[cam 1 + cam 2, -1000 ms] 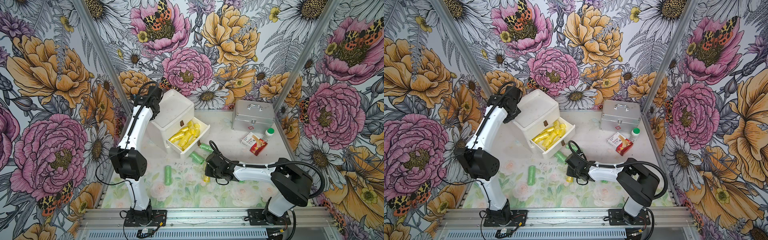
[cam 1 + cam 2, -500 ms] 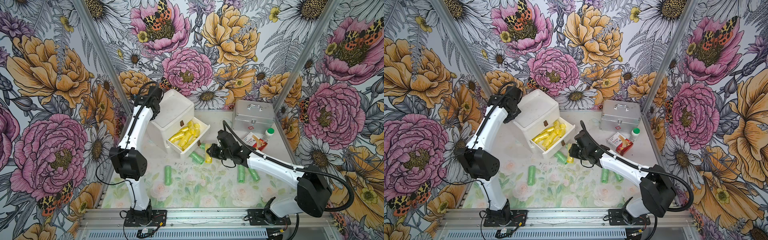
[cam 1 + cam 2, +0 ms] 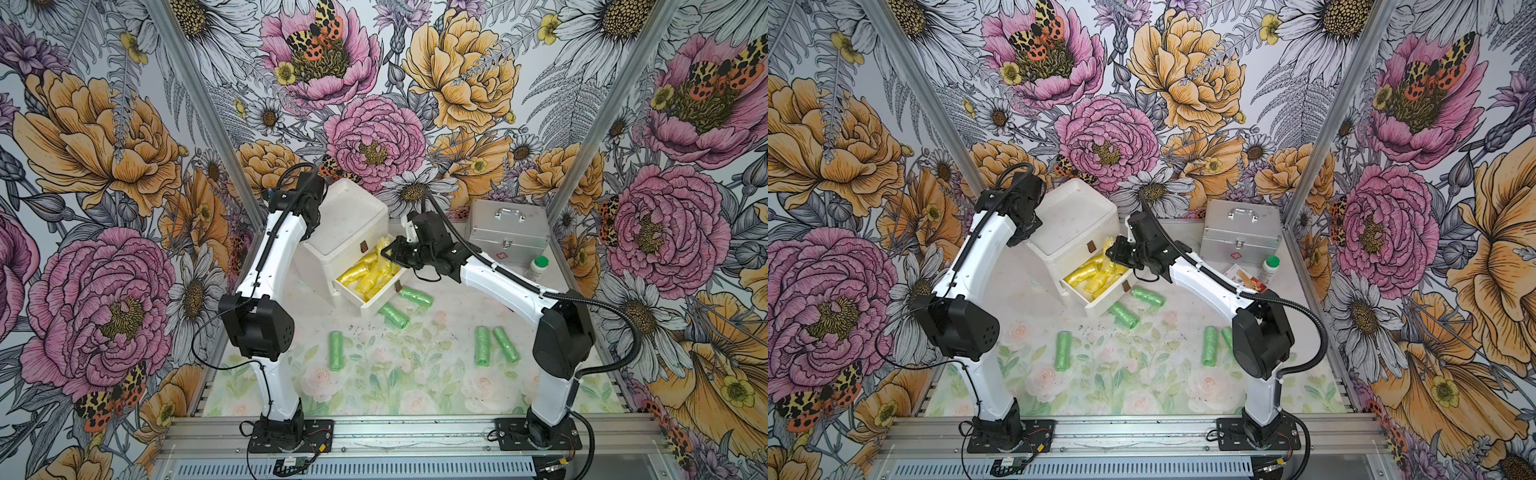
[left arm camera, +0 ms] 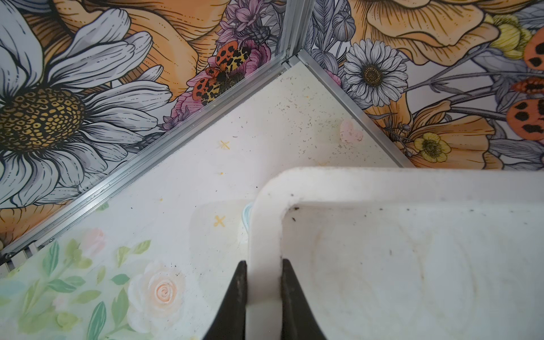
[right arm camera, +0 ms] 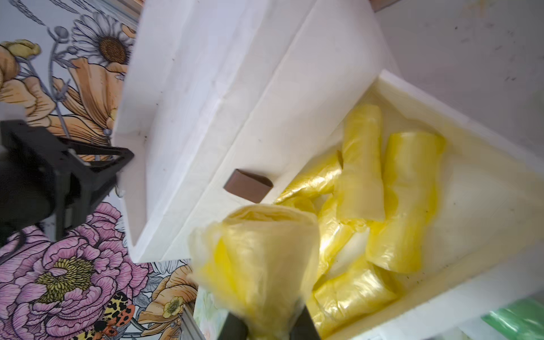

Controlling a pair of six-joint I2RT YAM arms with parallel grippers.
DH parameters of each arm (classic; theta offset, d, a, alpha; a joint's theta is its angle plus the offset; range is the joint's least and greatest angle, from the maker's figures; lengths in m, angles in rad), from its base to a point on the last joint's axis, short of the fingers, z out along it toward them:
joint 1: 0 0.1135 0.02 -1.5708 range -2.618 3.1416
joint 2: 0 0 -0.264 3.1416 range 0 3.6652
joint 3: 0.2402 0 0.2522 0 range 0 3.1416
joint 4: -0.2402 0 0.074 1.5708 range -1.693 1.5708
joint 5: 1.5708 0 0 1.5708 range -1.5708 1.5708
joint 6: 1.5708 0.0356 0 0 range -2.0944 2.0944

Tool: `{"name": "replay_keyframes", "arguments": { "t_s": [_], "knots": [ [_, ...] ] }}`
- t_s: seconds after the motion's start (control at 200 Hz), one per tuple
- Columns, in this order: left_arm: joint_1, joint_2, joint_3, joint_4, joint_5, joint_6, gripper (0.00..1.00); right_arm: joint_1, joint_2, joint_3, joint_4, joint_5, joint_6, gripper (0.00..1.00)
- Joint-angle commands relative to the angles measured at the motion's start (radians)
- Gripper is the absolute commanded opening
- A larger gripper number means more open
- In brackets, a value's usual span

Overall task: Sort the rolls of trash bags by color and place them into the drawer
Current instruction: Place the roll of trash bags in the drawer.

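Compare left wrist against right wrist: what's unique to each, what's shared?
Only left wrist: the bare table running to the back corner of the frame, with small yellow cross marks.
Only right wrist: the right gripper shut on a yellow roll by the open drawer, more yellow rolls lying inside it, a brown pull tab, and a sliver of a green roll.
Both: the white drawer chest, the left gripper clamped on its top rim, and the floral walls.
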Motion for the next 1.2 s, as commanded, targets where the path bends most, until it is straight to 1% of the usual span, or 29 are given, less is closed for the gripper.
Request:
{"name": "replay_keyframes", "arguments": {
  "t_s": [0.0, 0.175, 0.36, 0.4, 0.42, 0.47, 0.475, 0.485, 0.49, 0.52, 0.555, 0.641, 0.836, 0.881, 0.911, 1.046, 1.196],
  "knots": [
    [-0.025, 0.085, -0.055, -0.054, 0.138, -0.006, 0.00, 0.013, 0.026, 0.029, -0.013, -0.025, 0.021, 0.18],
    [-0.030, 0.095, -0.052, -0.054, 0.145, -0.010, 0.00, 0.034, 0.066, 0.018, -0.011, -0.011, 0.033, 0.19],
    [-0.040, 0.098, -0.042, -0.054, 0.147, -0.011, 0.00, 0.042, 0.101, 0.041, -0.010, -0.013, 0.054, 0.21],
    [-0.043, 0.098, -0.041, -0.054, 0.148, -0.011, 0.00, 0.042, 0.107, 0.044, -0.012, -0.011, 0.060, 0.25],
    [-0.043, 0.097, -0.040, -0.055, 0.148, -0.011, 0.00, 0.042, 0.108, 0.047, -0.011, -0.009, 0.062, 0.29],
    [-0.043, 0.096, -0.041, -0.054, 0.149, -0.010, 0.00, 0.041, 0.109, 0.043, -0.011, -0.003, 0.069, 0.43],
    [-0.043, 0.096, -0.040, -0.054, 0.149, -0.010, 0.00, 0.042, 0.109, 0.043, -0.012, -0.002, 0.069, 0.43],
    [-0.044, 0.097, -0.040, -0.054, 0.150, -0.010, 0.00, 0.042, 0.108, 0.043, -0.012, -0.001, 0.069, 0.47],
    [-0.044, 0.096, -0.040, -0.054, 0.150, -0.009, 0.00, 0.042, 0.107, 0.042, -0.012, 0.002, 0.069, 0.47],
    [-0.044, 0.096, -0.040, -0.054, 0.149, -0.010, 0.00, 0.042, 0.104, 0.039, -0.012, 0.004, 0.066, 0.54],
    [-0.045, 0.095, -0.040, -0.054, 0.150, -0.008, 0.00, 0.040, 0.098, 0.035, -0.012, 0.010, 0.062, 0.59],
    [-0.044, 0.093, -0.042, -0.054, 0.146, -0.006, 0.00, 0.031, 0.074, 0.017, -0.013, 0.018, 0.058, 0.63],
    [-0.045, 0.096, -0.039, -0.055, 0.153, -0.007, 0.00, 0.014, -0.004, -0.035, -0.013, 0.045, 0.029, 0.63],
    [-0.046, 0.096, -0.039, -0.055, 0.153, -0.007, 0.00, 0.011, -0.025, -0.057, -0.013, 0.055, 0.026, 0.61],
    [-0.046, 0.097, -0.039, -0.054, 0.152, -0.007, 0.00, 0.008, -0.039, -0.067, -0.013, 0.060, 0.025, 0.58],
    [-0.048, 0.104, -0.033, -0.055, 0.155, -0.008, 0.00, 0.008, -0.078, -0.082, -0.012, 0.066, 0.010, 0.31],
    [-0.052, 0.114, -0.018, -0.055, 0.160, -0.007, 0.00, 0.009, -0.080, -0.060, -0.012, 0.036, -0.006, 0.10]
  ]
}}
